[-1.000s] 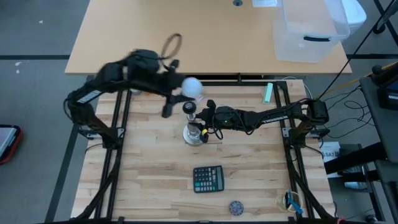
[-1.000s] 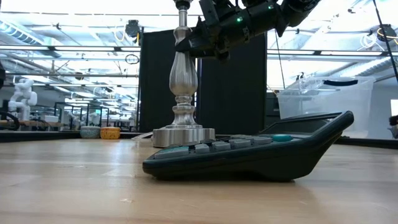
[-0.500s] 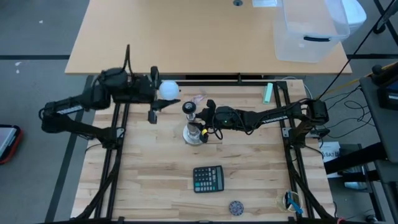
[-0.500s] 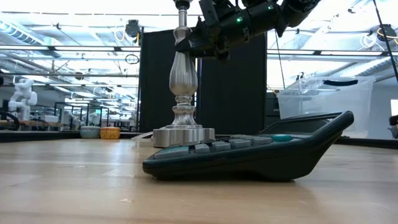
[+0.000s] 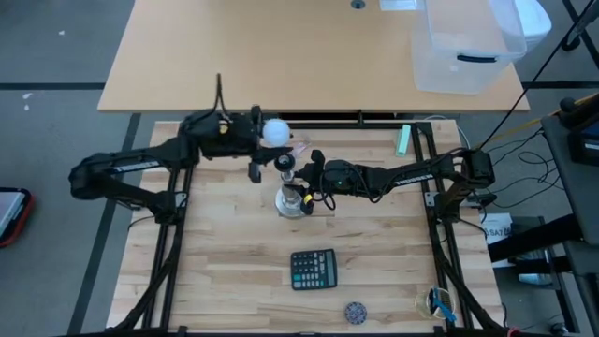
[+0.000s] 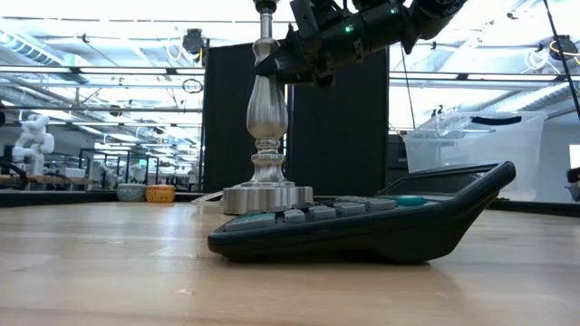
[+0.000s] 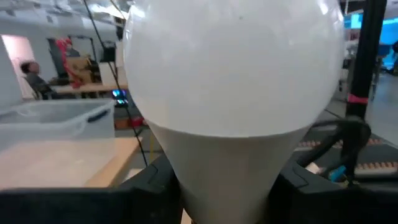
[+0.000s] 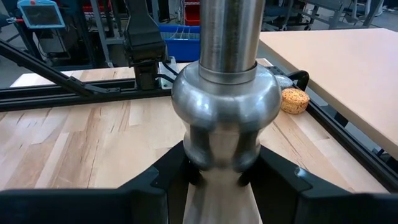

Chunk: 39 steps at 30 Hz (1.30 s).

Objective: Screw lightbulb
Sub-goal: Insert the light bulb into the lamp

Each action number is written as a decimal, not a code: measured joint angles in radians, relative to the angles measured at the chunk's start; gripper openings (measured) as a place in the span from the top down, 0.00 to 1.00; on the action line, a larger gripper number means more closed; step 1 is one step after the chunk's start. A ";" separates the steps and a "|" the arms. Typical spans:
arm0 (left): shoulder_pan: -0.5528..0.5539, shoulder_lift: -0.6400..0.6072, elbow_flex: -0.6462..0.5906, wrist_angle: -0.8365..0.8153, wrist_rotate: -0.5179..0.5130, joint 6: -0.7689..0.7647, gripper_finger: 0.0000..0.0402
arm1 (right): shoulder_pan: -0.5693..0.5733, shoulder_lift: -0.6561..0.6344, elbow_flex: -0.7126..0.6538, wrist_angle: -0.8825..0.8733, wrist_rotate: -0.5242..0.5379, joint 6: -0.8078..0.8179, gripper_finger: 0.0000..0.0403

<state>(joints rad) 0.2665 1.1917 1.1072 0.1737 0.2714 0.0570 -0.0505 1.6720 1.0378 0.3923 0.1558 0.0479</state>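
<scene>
The frosted white lightbulb [image 5: 275,132] hangs above the table's far left, just left of the silver stand [image 5: 285,167], and my left gripper [image 5: 263,135] is shut on it. The stand's round base [image 6: 267,197] rests on the wooden table, with its dark socket top up. My right gripper [image 5: 305,178] reaches in from the table's right and is shut on the stand's stem. In the left wrist view the bulb's globe [image 7: 233,62] fills the picture. The low view shows nothing of the left gripper or the bulb. My left gripper pinches the bulb's tapered neck [image 7: 224,168] between its two fingers [image 7: 152,183], coming level from the table's left. The globe end points ahead of the fingers, toward the stand. The bulb is lifted clear of the table. My right gripper pinches the stand's stem at the narrow part [image 8: 217,155] just under the round bulge, one finger [image 8: 163,183] on each side. It comes nearly level from the table's right, across the stem. The stand is upright, its base on the table.
A dark calculator [image 5: 314,270] lies toward the near edge, with a small round thing [image 5: 355,312] in front of it. A small orange ball [image 8: 294,99] lies near the far rail. A clear plastic bin [image 5: 468,42] stands on the far table. Black frame rails run along both sides.
My left gripper, still shut on the bulb, has come down and tipped level. It first drew back toward the table's left edge, then came back toward the stand's socket.
</scene>
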 joint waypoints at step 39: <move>-0.014 0.024 -0.167 0.183 0.007 -0.056 0.63 | 0.000 0.000 0.000 -0.006 -0.003 -0.012 0.64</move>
<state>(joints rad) 0.2527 1.2160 0.9401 0.3568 0.2783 0.0013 -0.0505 1.6722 1.0378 0.3865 0.1524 0.0361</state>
